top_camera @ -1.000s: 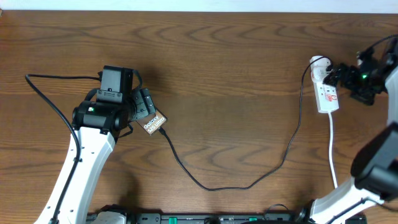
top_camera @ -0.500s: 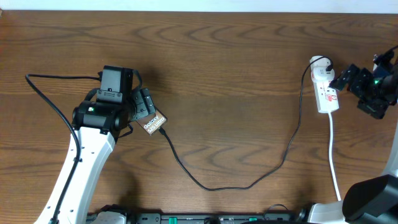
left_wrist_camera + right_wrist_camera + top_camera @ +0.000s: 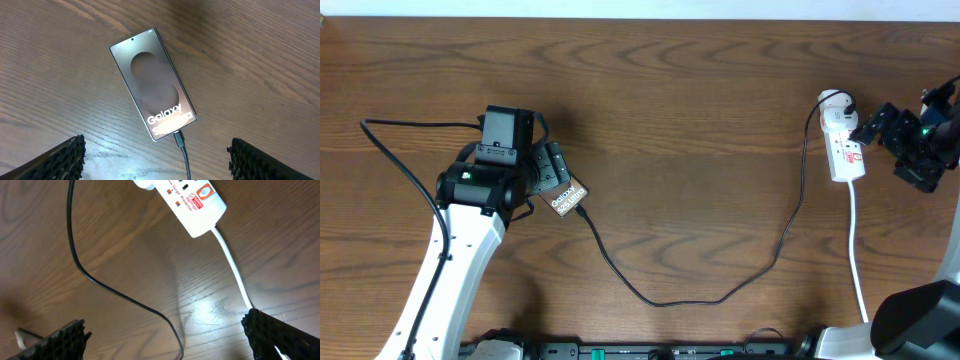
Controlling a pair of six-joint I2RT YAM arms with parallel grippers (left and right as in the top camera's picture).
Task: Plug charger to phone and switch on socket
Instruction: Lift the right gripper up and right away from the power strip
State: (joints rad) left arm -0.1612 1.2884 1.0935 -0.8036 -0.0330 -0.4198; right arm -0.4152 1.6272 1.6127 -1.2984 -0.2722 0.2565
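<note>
Overhead first: the phone (image 3: 569, 196) lies flat on the left part of the wooden table (image 3: 700, 80), tilted, with its upper half hidden under the left gripper (image 3: 550, 170). The charger (image 3: 660, 300) leaves the phone's lower end, sags toward the near edge, then climbs to the socket (image 3: 844, 150) far on the right. Its white plug head (image 3: 835, 101) sits in the top end of that narrow white strip. The right gripper (image 3: 873, 125) hovers just beside the strip's right edge. Whether it touches, I cannot tell.

Left wrist camera now: the phone is a brownish-grey slab, face up, with a dark oval on the screen and white "Galaxy" lettering near its lower end. The slim black connector tip (image 3: 179, 137) is seated in the port at the bottom edge. The 2 black ribbed fingertips (image 3: 60, 160) stand spread wide at the frame's lower corners, gripping nothing, with the phone ahead of the gap.

Right wrist camera: the socket sits at the top of the frame, white, with red "Surge Protector" print, small red marks and an orange-red label. Its white cord (image 3: 235, 275) runs down toward the right finger (image 3: 280, 335). The black charger cable curves across the wood on the left. These fingers are spread wide too, holding nothing.
</note>
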